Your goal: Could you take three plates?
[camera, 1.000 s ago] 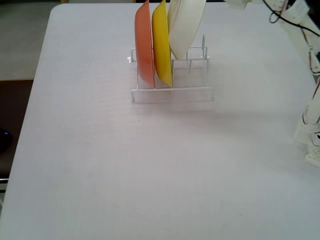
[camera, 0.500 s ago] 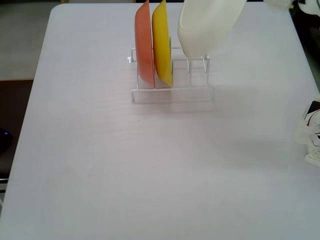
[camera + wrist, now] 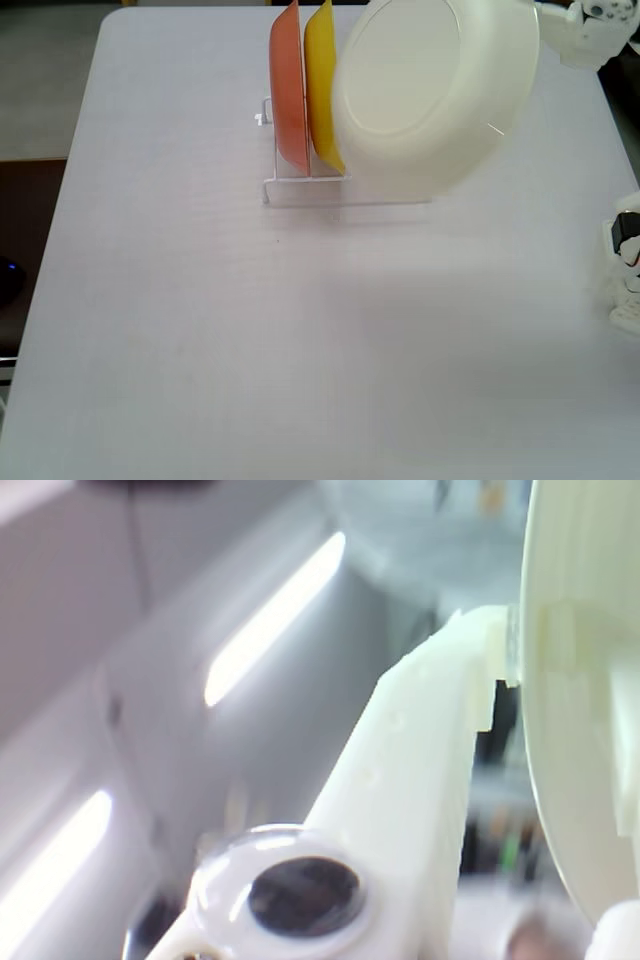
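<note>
In the fixed view a cream-white plate [image 3: 430,95] hangs in the air above the table, its underside turned to the camera, covering the right part of the rack. My gripper [image 3: 540,22] is shut on its rim at the upper right. The wrist view shows one white finger [image 3: 420,760] pressed against the cream-white plate [image 3: 575,730], with the gripper [image 3: 508,650] clamped on its edge. A yellow plate [image 3: 320,80] stands upright in the white wire rack [image 3: 300,190].
An orange plate [image 3: 288,90] stands upright in the rack, left of the yellow one. The arm's base [image 3: 625,270] sits at the table's right edge. The table's left edge [image 3: 60,220] drops to a darker floor.
The cream-white plate has come up out of the rack and swung toward the camera. Its underside now faces the camera and it appears much larger.
</note>
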Robot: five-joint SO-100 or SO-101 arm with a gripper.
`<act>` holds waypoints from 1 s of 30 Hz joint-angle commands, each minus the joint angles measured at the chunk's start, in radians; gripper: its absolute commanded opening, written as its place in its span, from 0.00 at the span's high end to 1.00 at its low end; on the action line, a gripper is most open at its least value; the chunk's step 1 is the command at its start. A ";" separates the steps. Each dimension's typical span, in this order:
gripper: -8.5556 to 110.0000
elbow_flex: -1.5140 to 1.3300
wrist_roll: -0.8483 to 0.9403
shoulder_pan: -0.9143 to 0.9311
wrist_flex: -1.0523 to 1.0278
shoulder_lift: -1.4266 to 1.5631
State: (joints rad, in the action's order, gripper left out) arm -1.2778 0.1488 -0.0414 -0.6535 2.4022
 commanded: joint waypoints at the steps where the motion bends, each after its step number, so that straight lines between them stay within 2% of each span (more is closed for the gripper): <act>1: 0.93 0.006 0.006 -0.135 0.061 -0.012; 8: 0.93 0.006 0.063 -0.307 0.186 -0.100; 30: 0.93 0.003 0.104 -0.324 0.230 -0.169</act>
State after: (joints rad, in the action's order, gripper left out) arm -1.2870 0.2562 -0.3682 -0.4587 2.2304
